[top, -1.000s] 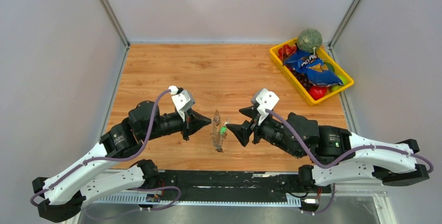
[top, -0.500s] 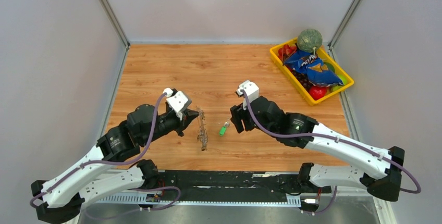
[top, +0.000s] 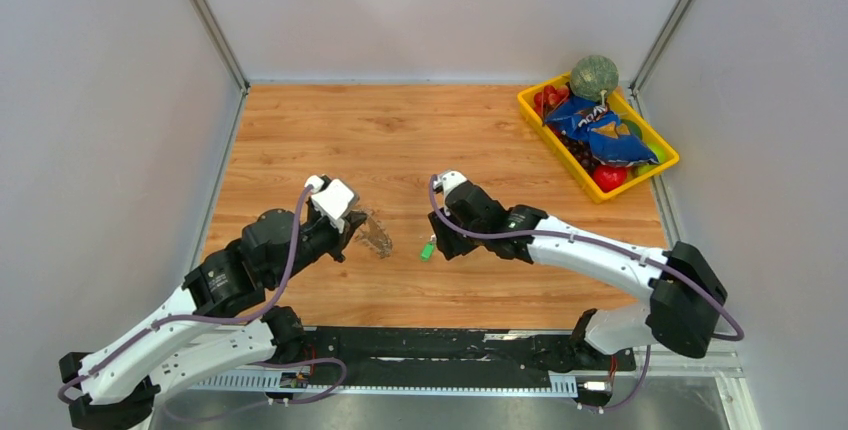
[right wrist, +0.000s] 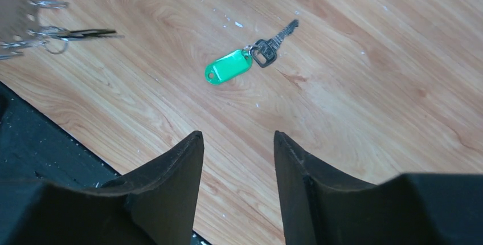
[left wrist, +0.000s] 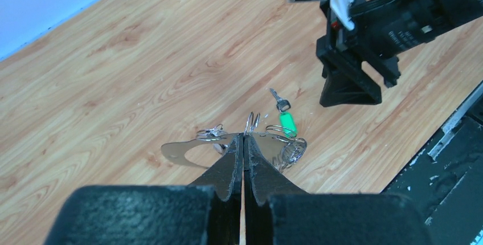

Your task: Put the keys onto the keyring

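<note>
Your left claw [left wrist: 243, 142] is pressed together on the keyring [left wrist: 182, 152], pinching its thin metal right at the fingertips. The ring juts out to both sides of the tips, with small rings and silver keys hanging off it.

Just past those tips and a little to their right, the keys [left wrist: 283, 106] lie flat on the table [left wrist: 131, 68]. They are a green tag [left wrist: 288, 124] joined to a small dark-headed key. They are not threaded on the keyring.

Your right claw [right wrist: 238, 137] is about half open and holds nothing. From its own camera the keys lie on the wood ahead of the fingertips, not between them. The tag sits toward the left finger and the key blade points away to the right. A blurred edge of the keyring shows far off to the left of that claw.

From above, your right claw points down at the table with the tag just beside its tips, on the side facing the left claw. The two claws are near each other but apart, with the keyring between them.

Well behind the right claw, at the far right of the table, a yellow tray [top: 600, 194] holds a blue packet and fruit.
</note>
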